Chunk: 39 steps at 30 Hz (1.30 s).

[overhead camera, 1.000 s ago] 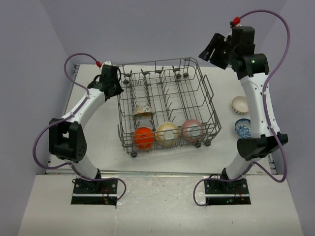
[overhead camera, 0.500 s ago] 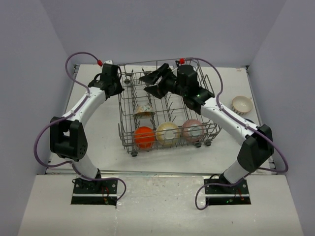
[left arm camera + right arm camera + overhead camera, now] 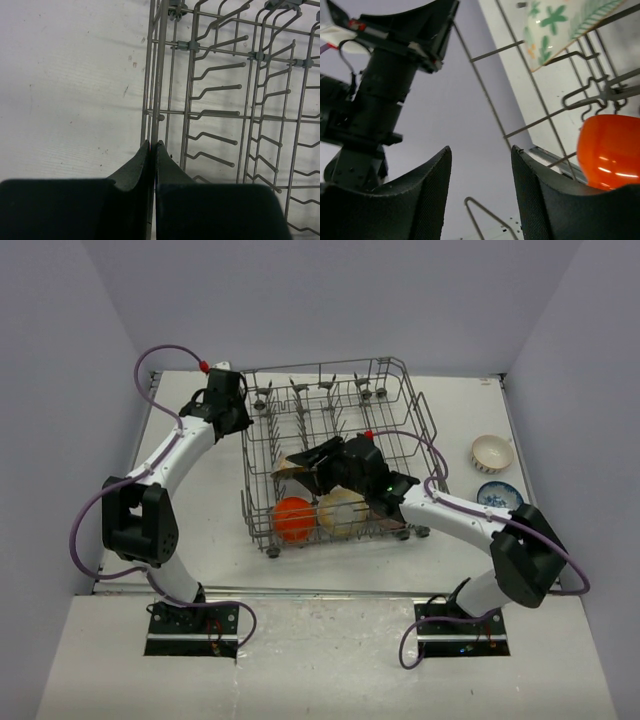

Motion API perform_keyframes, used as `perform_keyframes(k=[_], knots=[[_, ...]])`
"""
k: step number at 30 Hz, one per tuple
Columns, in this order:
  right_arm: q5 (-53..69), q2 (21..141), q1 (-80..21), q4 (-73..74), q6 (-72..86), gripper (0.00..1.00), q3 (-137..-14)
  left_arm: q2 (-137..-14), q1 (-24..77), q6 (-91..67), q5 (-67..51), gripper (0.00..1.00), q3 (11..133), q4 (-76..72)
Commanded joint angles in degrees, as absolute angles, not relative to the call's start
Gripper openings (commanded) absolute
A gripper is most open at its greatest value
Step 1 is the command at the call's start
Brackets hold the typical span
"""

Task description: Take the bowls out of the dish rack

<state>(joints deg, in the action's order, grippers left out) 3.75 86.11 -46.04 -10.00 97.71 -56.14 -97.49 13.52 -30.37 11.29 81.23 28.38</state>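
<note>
The grey wire dish rack [image 3: 400,410] stands mid-table. In its front row sit the orange bowl [image 3: 292,518] and the cream-yellow bowl [image 3: 343,511]. My right arm covers the pink bowl. My left gripper [image 3: 241,417] is shut on the rack's left rim wire [image 3: 152,125]. My right gripper [image 3: 303,465] is open and empty inside the rack, just beside the tilted floral bowl [image 3: 560,25], with the orange bowl [image 3: 610,150] below it. A whitish bowl [image 3: 492,451] and the blue-and-white bowl [image 3: 497,495] sit on the table to the right.
Upright tines [image 3: 220,90] fill the rack's floor around the right gripper. The right arm's forearm [image 3: 450,515] lies across the rack's front right corner. The table's near edge runs just in front of the rack. My left arm shows in the right wrist view [image 3: 380,90].
My right arm has swung from the far right, over the rack, and down into its front left part next to the floral bowl. The left gripper has stayed on the rim.
</note>
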Motion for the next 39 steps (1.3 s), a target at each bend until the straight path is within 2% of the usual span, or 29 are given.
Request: perform_keyframes(k=[1,15,20,24,29,39], knots=[[-1.67,85.16,-47.19,-12.58,101.43,0.52,-55.19,-98.35,14.06,-30.85,7.65,0.0,81.83,31.11],[-4.57,92.63,-47.37,-7.48,98.62,0.52,-62.13,-96.5,13.45,-32.34,7.03,0.0,82.44,31.64],[-4.66,94.39,-47.55,-0.27,94.84,0.52,-67.31,-96.33,13.1,-32.52,6.33,0.0,82.62,31.64],[-5.88,97.12,-47.46,14.13,90.71,0.52,-74.26,-96.15,13.01,-32.61,6.42,0.0,82.53,31.9],[-7.56,94.4,-47.9,11.96,92.81,0.51,-69.18,-95.98,13.01,-32.96,6.24,0.0,82.26,31.64],[-9.4,96.15,-47.9,9.85,93.25,0.5,-70.75,-95.1,13.01,-33.31,5.63,0.0,81.65,31.55]])
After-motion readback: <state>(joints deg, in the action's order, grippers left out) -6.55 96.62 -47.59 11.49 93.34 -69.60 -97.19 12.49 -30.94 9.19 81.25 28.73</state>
